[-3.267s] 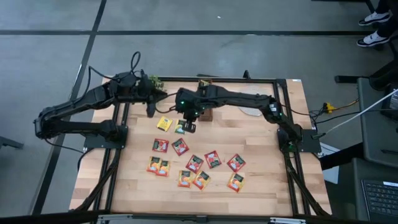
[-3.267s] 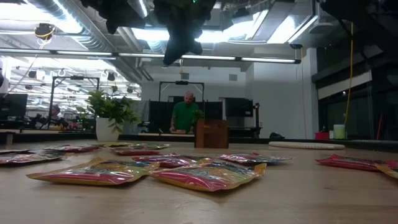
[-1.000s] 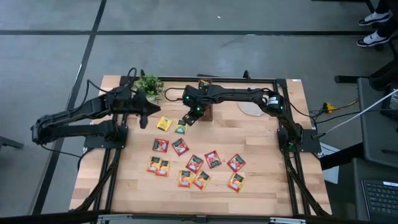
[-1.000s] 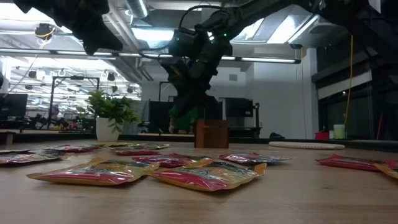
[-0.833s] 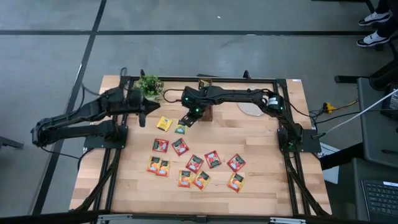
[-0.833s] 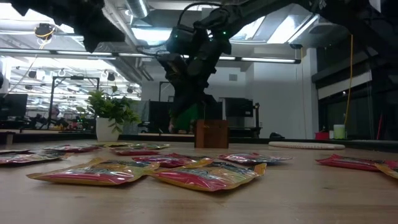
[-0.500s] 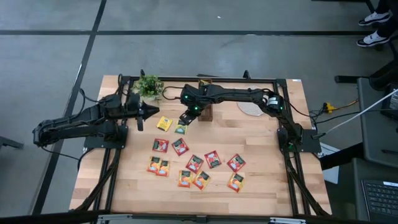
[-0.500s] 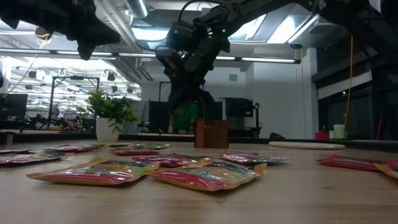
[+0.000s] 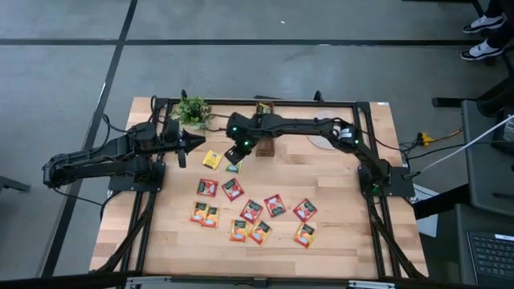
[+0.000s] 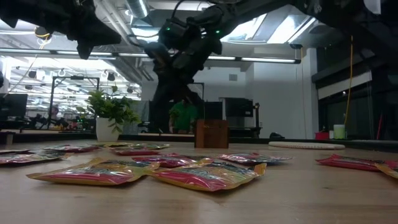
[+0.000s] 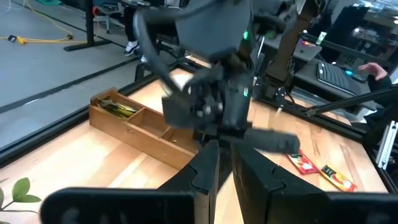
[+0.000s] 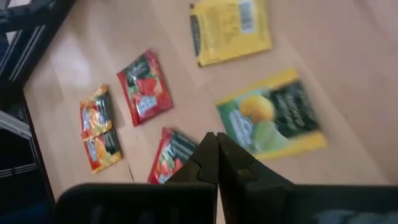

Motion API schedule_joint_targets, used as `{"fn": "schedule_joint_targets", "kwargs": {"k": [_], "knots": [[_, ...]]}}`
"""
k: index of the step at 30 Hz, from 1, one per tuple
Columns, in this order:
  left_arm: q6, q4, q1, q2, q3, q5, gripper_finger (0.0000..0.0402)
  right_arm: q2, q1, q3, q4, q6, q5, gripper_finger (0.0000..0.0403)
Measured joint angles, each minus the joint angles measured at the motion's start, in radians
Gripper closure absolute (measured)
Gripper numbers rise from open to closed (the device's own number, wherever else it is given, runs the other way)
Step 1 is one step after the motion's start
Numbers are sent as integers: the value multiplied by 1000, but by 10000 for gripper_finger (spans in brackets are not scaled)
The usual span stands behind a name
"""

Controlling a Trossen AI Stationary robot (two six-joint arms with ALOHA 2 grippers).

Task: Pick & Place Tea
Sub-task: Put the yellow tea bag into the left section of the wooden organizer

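Tea sachets [image 9: 241, 201] lie scattered on desk [image 9: 337, 201], none seen carried | wooden box [image 9: 265, 144] at far edge holds something, contents unclear | right claw [image 9: 233, 156] clenched, empty, above green sachet [image 12: 270, 118] | left claw [image 9: 181, 144] nearly closed, empty, far left.

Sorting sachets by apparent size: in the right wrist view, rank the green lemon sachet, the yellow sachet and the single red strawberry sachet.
1. Green lemon-print sachet, largest.
2. Plain yellow sachet, close behind; too near to call firmly.
3. Red strawberry-print sachet, smallest, though it lies farther from the camera, so this may be perspective.
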Motion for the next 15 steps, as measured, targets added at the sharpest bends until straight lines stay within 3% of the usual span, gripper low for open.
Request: {"fn": "schedule_joint_targets", "kwargs": {"k": [7, 15], "knots": [[-1, -2, 0, 0, 0, 1, 359, 102, 32, 183, -138, -32, 69, 403], [-8, -23, 0, 0, 0, 0, 359, 118, 8, 194, -246, -66, 118, 403]]}}
